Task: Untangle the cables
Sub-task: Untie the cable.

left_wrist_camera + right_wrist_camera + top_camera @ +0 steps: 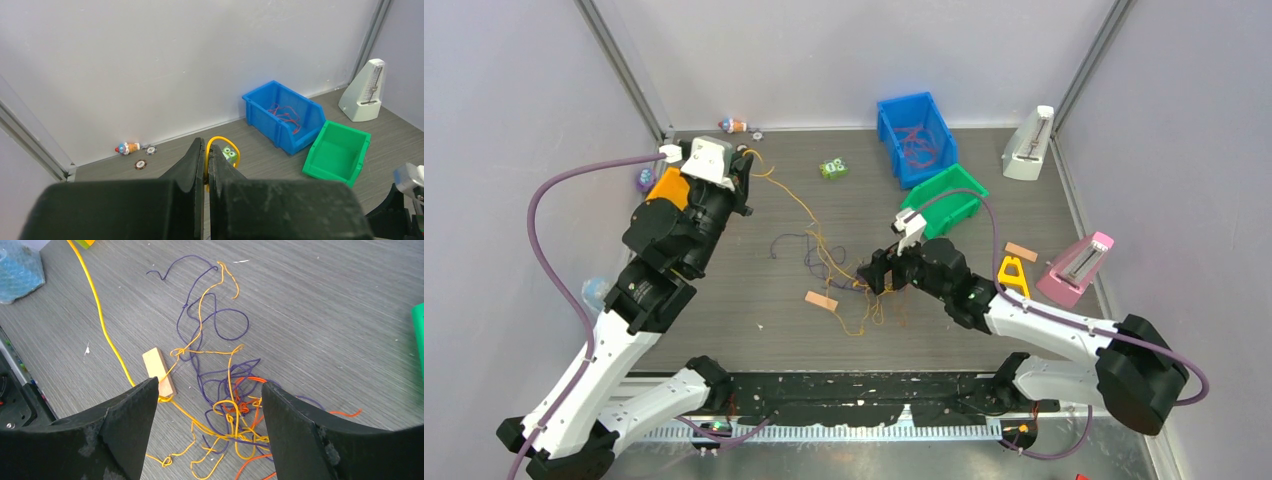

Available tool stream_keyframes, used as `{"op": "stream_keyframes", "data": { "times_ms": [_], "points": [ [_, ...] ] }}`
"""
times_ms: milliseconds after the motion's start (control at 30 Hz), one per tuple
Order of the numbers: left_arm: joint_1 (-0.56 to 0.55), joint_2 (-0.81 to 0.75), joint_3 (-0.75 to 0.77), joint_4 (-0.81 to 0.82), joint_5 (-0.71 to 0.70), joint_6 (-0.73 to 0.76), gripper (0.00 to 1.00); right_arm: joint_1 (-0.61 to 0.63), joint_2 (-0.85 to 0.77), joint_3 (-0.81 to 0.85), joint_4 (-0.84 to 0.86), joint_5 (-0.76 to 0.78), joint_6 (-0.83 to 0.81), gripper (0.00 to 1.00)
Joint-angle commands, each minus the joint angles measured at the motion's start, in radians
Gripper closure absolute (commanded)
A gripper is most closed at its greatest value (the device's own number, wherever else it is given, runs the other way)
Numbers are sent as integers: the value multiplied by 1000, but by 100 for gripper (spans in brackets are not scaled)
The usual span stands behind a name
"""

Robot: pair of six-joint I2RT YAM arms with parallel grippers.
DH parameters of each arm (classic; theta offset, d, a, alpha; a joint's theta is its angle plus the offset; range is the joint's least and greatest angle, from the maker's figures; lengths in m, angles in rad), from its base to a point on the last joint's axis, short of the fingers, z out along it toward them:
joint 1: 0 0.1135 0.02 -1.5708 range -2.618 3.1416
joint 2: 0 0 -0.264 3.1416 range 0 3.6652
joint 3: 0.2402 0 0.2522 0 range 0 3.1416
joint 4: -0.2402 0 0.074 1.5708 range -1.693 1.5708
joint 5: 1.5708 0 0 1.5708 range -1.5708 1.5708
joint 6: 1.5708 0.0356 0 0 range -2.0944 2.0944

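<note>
The cables (844, 270) lie tangled at the middle of the table: thin yellow-orange, purple and red-orange strands knotted together (235, 405). One yellow cable (799, 205) runs from the tangle up and left to my left gripper (746, 165). That gripper (207, 147) is shut on it, and a yellow loop (220, 139) sticks out past the fingertips. My right gripper (874, 272) hovers low over the tangle's right side. In the right wrist view it (210, 385) is open wide, the knotted strands showing between its fingers with nothing held.
A wooden block (821, 299) lies against the tangle's left side (159, 371). Behind stand a blue bin (924, 170) holding red cable and a green bin (959, 182). White (1029, 145) and pink (1076, 268) metronomes, a yellow triangle (1012, 275) and a green owl toy (833, 168) are around.
</note>
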Motion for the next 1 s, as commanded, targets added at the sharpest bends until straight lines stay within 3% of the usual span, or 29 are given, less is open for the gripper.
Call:
{"op": "stream_keyframes", "data": {
  "times_ms": [0,200,433,500,633,700,833,967],
  "points": [
    [7,-9,14,19,-9,7,100,3,-55,-24,72,43,-5,20],
    [7,-7,13,18,15,-19,100,4,-9,-30,145,-215,-33,23],
    [7,-14,-1,15,17,-26,100,21,144,47,146,-218,-17,31],
    [7,-20,-16,17,20,-40,100,22,171,74,137,-206,-10,44],
    [6,-25,-75,8,26,-75,100,21,172,125,93,-215,5,83],
    [7,-30,-109,3,8,-86,100,21,150,146,67,-210,7,92],
    [26,-41,-193,15,-35,-128,100,21,96,195,-37,-173,0,95],
    [138,-9,-233,-25,57,-237,100,22,50,246,-105,-163,-15,95]
  ]
}}
